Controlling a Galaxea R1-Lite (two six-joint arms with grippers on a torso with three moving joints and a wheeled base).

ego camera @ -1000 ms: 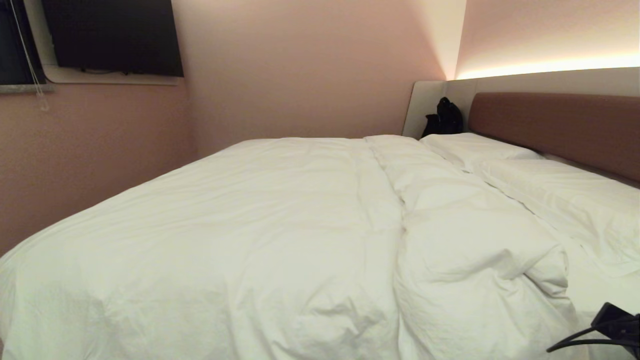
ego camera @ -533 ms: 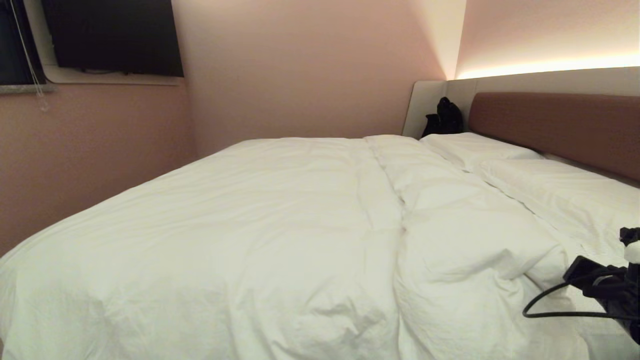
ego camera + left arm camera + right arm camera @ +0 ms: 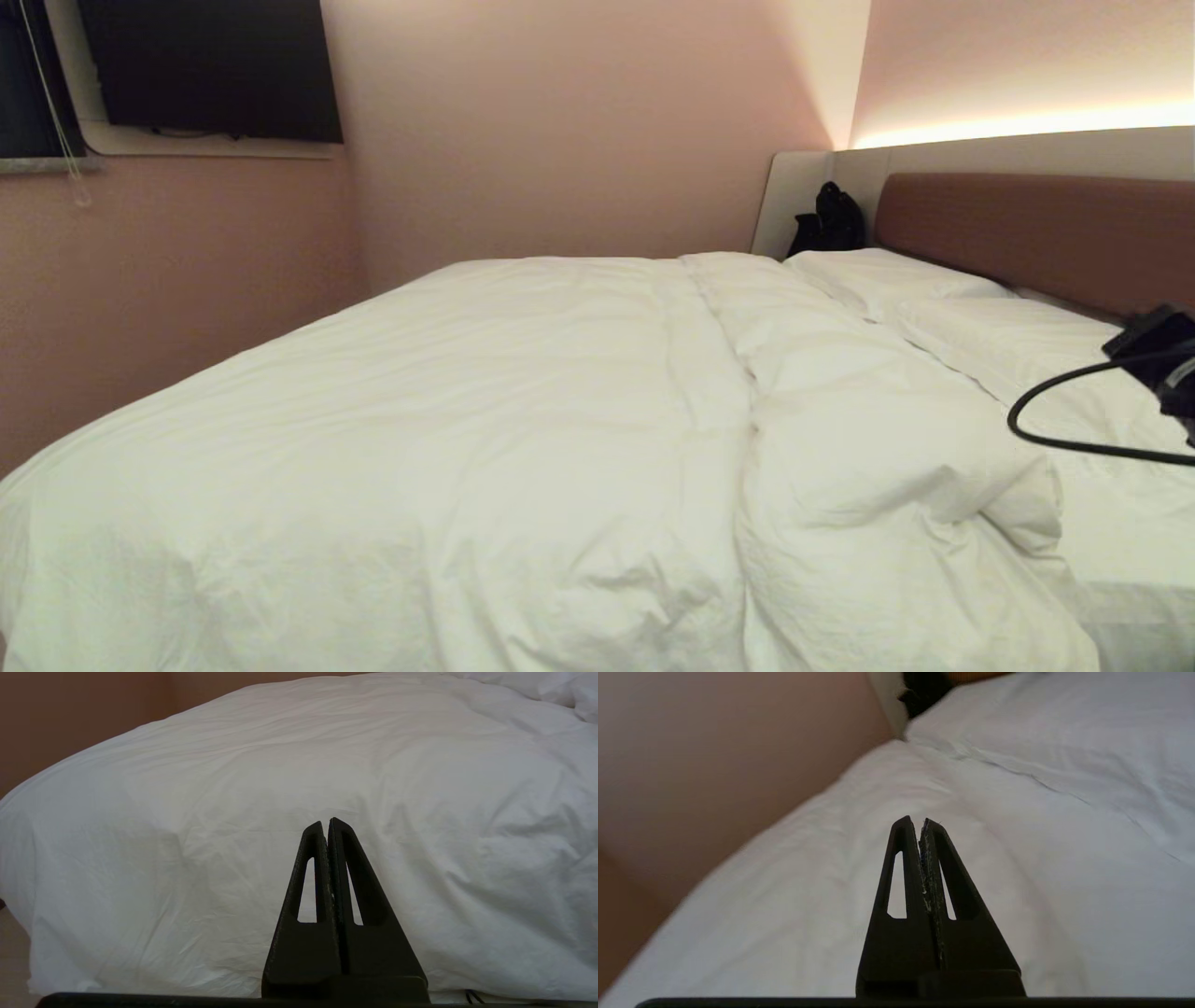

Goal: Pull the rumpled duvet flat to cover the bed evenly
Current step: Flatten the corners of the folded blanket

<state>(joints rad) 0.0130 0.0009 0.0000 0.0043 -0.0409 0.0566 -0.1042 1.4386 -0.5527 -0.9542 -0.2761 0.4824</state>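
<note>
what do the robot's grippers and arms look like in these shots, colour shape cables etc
Both are matte black. The left gripper has two long tapered triangular fingers, each with a slim slot cut through it, on a flat black base. The right gripper has the same shape, with whitish scuffed specks along its inner seam. In the head view, only a black block of the right arm shows, trailing a looped black cable.

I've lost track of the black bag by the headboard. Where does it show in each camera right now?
Head view: the black bag sits upper right of centre, in the corner beside the brown headboard.
Left wrist view: not in it.
Right wrist view: the bag at the top edge, partly cut off.
Shared landmark: the white duvet.
</note>
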